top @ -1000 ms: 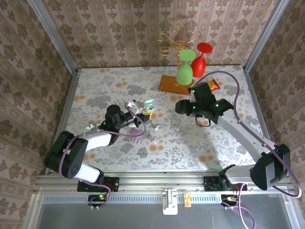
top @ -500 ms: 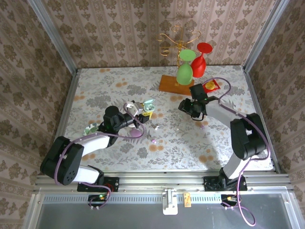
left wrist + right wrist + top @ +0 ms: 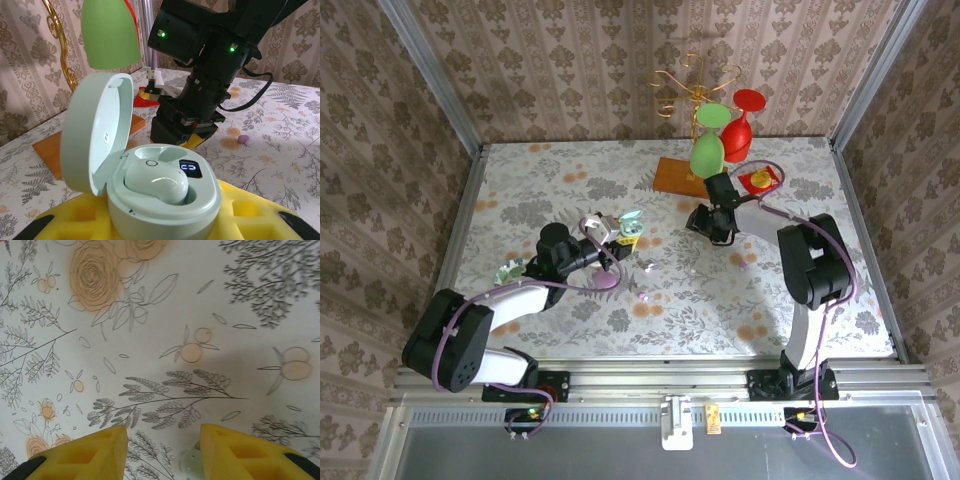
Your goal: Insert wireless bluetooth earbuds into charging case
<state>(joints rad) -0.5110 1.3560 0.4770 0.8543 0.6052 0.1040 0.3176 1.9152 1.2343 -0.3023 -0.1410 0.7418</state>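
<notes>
Earbud (image 3: 189, 462), pale green, lies loose on the table (image 3: 150, 315) at 6 o'clock in my right wrist view, between my right gripper's (image 3: 162, 435) half-spread fingers (image 3: 240, 455), crowding the 3 o'clock one. Risk: an off-centre pinch flicks it away. My left gripper (image 3: 160, 222) clamps the open charging case (image 3: 95, 135), one bud (image 3: 156, 184) seated.

Inverted green glass (image 3: 707, 155), red glass (image 3: 739, 135) on gold rack (image 3: 698, 92); wooden base (image 3: 675, 176) beneath.

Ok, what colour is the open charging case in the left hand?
The charging case is pale mint green, lid and base alike; clearest in the left wrist view.
</notes>
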